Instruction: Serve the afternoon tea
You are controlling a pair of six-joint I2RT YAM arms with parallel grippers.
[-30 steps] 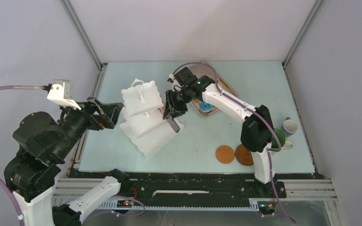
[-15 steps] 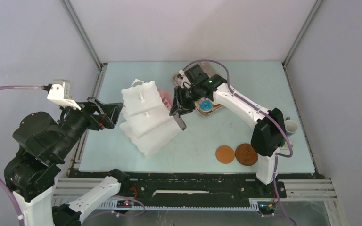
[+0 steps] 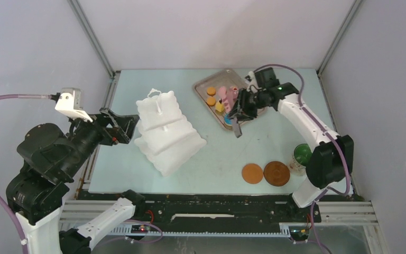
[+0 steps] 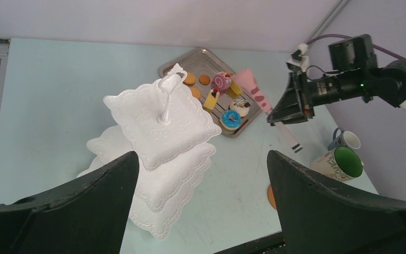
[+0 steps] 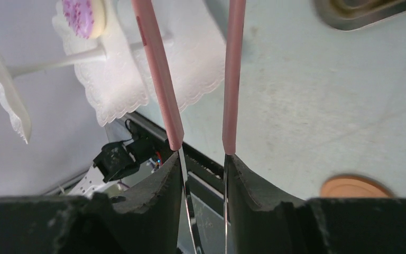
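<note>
The right gripper [image 3: 239, 112] hangs over the near edge of the silver tray [image 3: 203, 97], its fingers loosely holding the pink tongs [image 5: 158, 79]. The two pink arms run out side by side with a narrow gap between them and nothing caught in it. The pastries are right there just left of the gripper, all in the tray. The blue doughnut [image 4: 231, 119] sits nearest, at the near corner. A pale doughnut with dark topping [image 4: 240, 106] is just behind it, then the yellow cake slices [image 4: 211, 98], a pink swirled roll [image 4: 222, 82] and the orange round biscuits [image 4: 190, 79] at the far end.

Over to the left, well apart from that gripper, the three-tier stand [image 3: 166, 129] stands on the table. It is white and scalloped, with a looped handle on top and each tier wider than the one above. The right wrist view picks up one pink-iced doughnut [image 5: 82, 13] with sprinkles already lying on one of its tiers; which tier cannot be told.

The left gripper [image 3: 118, 127] hovers just beside the stand's left side, not touching, its fingers spread wide and empty.

Near the right arm's base, the two brown coasters [image 3: 252, 173] lie flat and touching, both bare. The green-lined mug [image 3: 300, 154] stands on the table just to their right, and the small white cup [image 4: 349, 139] sits just behind it.
</note>
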